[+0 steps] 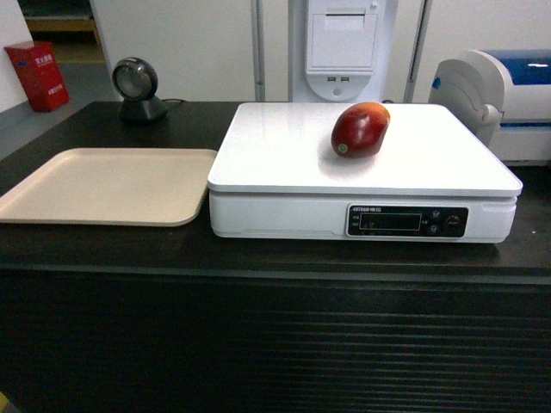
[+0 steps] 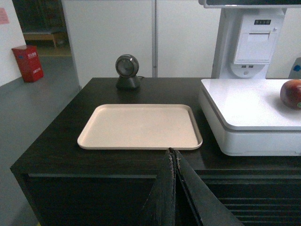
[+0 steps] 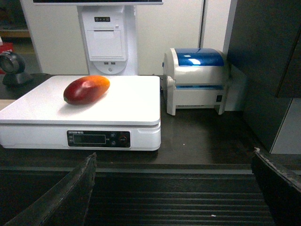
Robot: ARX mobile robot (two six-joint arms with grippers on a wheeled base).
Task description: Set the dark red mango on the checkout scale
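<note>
Mango [image 1: 360,129], dark red, lying loose at 1 o'clock on the scale [image 1: 284,155], might roll if nudged; left end effector [image 2: 173,188] pressed together, right end effector [image 3: 174,188] spread, both seemingly clear.

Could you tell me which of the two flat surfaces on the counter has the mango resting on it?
The white scale, right of the beige tray, carries the dark red mango. Unlike the low tray, it is a raised box with a black display panel in front.
</note>
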